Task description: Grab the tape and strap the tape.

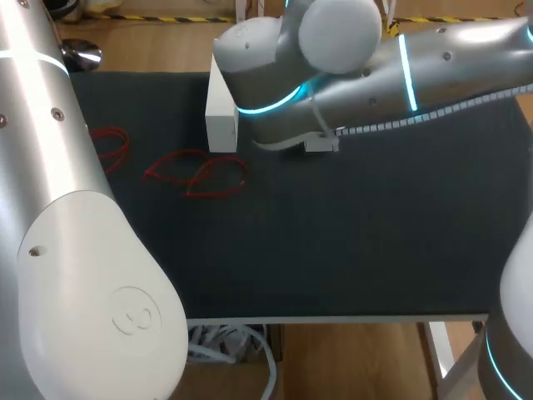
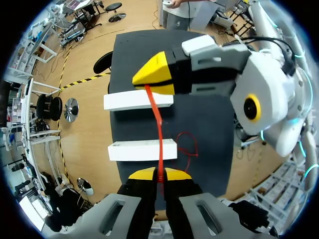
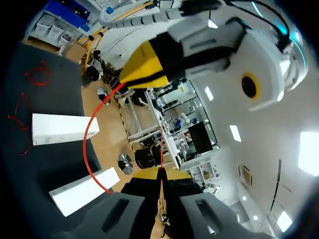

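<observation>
Left wrist view, near first: L gripper is pinched tight on one end of the red tape. Tape runs away from the tips, over the near white block & then the far white block; can't tell if it rubs them. Far end sits in the R gripper, also pinched tight on it. So tape is up in the air btw both grippers, above the dark mat. Some red loops lie flat on the mat, just beside the near block. Tape looks thin, light & floppy: in right wrist view it bends in a big curve. Prob. won't break, but it may slip or twist. Best place to hold is the ends, flat side in the pads, & pull slow so it goes straight.
</observation>
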